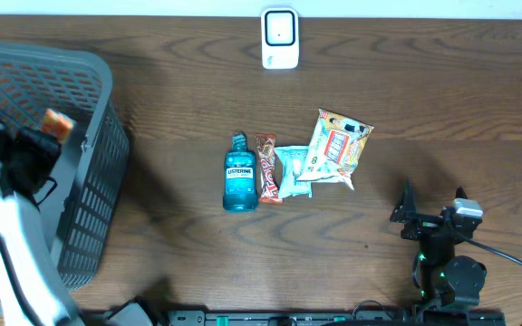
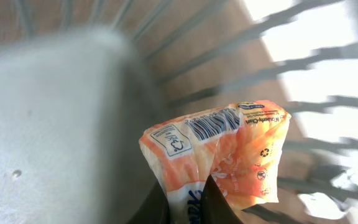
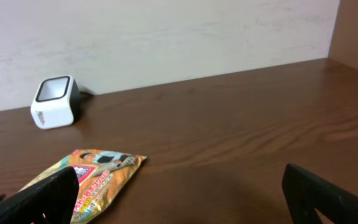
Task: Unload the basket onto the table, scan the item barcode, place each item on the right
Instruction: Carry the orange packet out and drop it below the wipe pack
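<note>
Left tool [image 2: 185, 202] grasps a crumpled orange packet [image 2: 219, 152], barcode showing, seemingly inside the basket [image 1: 98, 172]

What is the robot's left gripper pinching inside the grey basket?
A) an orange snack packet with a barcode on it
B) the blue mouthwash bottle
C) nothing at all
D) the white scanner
A: in the left wrist view, the left gripper is shut on the orange snack packet, with the basket bars behind it; the mouthwash bottle and the scanner sit out on the table.
</note>
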Robot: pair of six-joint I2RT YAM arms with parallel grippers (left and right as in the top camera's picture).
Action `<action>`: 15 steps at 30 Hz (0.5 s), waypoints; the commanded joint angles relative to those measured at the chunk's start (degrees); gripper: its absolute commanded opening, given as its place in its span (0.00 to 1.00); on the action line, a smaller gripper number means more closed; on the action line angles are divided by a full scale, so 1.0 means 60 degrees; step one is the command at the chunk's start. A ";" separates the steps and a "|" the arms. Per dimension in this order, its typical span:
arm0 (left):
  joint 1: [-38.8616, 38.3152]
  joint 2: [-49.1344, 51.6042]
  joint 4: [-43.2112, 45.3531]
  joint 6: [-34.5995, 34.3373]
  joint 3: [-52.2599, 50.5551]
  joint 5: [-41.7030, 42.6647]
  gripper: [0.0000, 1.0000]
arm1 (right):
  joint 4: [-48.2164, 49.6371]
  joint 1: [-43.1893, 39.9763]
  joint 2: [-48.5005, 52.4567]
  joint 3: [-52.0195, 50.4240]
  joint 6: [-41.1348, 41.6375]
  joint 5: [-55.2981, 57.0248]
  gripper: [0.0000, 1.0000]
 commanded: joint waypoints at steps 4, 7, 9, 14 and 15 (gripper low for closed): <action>-0.0208 -0.2881 -0.0321 -0.0390 0.0084 0.0321 0.07 | -0.0033 0.0007 -0.0062 -0.0011 -0.0066 -0.0018 0.99; -0.0943 -0.3537 -0.0386 -0.0441 0.0022 0.1231 0.08 | -0.0033 0.0004 -0.0062 -0.0011 -0.0069 -0.0018 0.99; -0.1519 -0.3690 -0.0393 -0.0437 -0.0051 0.1723 0.07 | -0.0033 0.0004 -0.0062 -0.0011 -0.0066 -0.0018 0.99; -0.4120 -0.3570 -0.0437 0.0044 -0.0419 0.1566 0.08 | -0.0033 0.0004 -0.0062 -0.0011 -0.0066 -0.0018 0.99; -0.4605 -0.3486 -0.0430 0.0051 -0.0503 0.1399 0.07 | -0.0033 0.0004 -0.0062 -0.0011 -0.0066 -0.0018 0.99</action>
